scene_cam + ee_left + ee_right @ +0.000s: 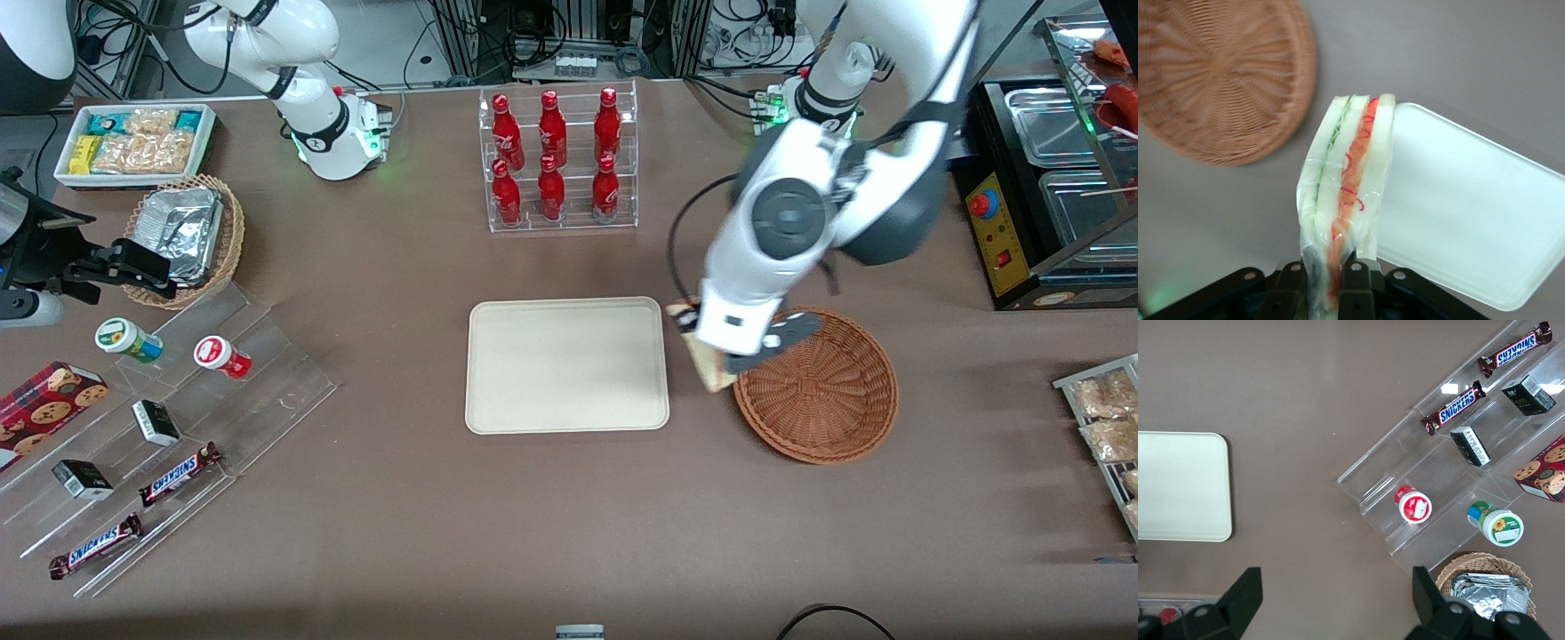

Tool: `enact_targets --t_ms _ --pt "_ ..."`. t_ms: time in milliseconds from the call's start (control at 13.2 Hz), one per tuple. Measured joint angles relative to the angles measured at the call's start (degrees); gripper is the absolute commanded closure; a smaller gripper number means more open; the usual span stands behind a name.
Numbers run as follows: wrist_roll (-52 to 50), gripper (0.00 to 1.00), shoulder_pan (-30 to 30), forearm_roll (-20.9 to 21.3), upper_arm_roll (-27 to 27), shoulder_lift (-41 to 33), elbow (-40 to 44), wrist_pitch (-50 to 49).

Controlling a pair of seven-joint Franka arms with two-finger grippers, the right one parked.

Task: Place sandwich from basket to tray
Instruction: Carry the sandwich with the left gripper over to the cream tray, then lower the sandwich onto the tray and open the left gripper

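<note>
I have the hand [1328, 277] clamped on the sandwich [1345, 193], carrying it above the tabletop between the basket [818, 391] and the tray [569, 364], so next I must bring it over the tray, lower and release.

Your gripper [711, 351] hung above the gap between the tray [567, 365] and the basket [822, 391], clamped on the sandwich [1345, 200]. Both lay side by side on the tabletop [533, 516], the basket toward the working arm's end.
</note>
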Motion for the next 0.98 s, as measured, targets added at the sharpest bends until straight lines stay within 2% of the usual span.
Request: enact_targets --t_ms 303,529,983 --pt "1.2 1.00 -6.7 4.8 0.0 11.4 7.3 2.5" --pt "1.4 1.00 -9.2 8.5 0.1 17.8 10.6 4.7" --pt "1.6 1.00 -11.0 9.6 0.1 23.0 13.2 4.8"
